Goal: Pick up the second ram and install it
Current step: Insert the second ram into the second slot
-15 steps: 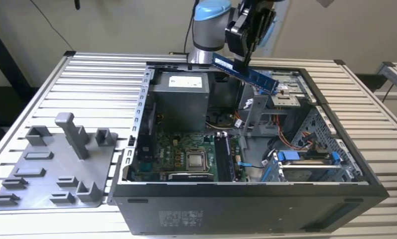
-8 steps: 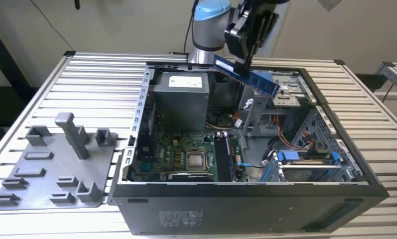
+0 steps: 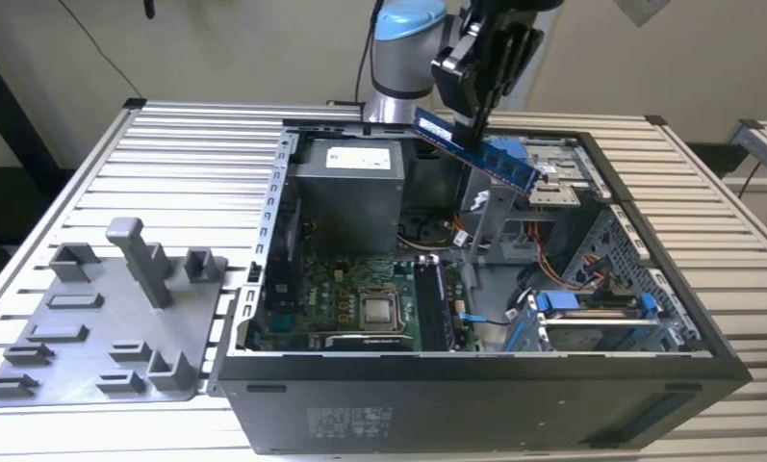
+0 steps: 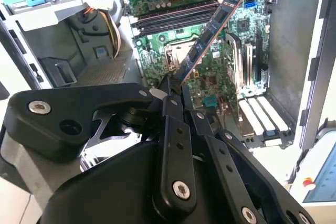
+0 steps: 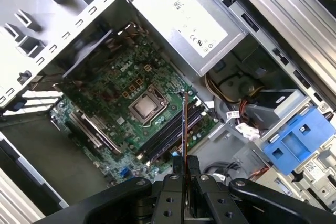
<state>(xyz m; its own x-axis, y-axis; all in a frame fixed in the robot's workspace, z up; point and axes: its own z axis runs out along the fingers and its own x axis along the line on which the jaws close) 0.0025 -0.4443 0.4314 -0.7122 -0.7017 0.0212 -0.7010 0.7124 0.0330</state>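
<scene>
Above the open computer case (image 3: 486, 404), well clear of the motherboard (image 3: 345, 298), holds the second ram (image 3: 479, 149) tilted and pinched between fingers (image 5: 193, 166) pressed onto its flat faces, presumably keeping its lower edge free toward the memory slots (image 5: 168, 135) beside the CPU socket (image 5: 148, 105).

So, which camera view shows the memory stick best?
The second wrist view: the memory stick shows its flat face, held by the hand. The exterior view shows it tilted over the case; the first wrist view shows it edge-on.
</scene>
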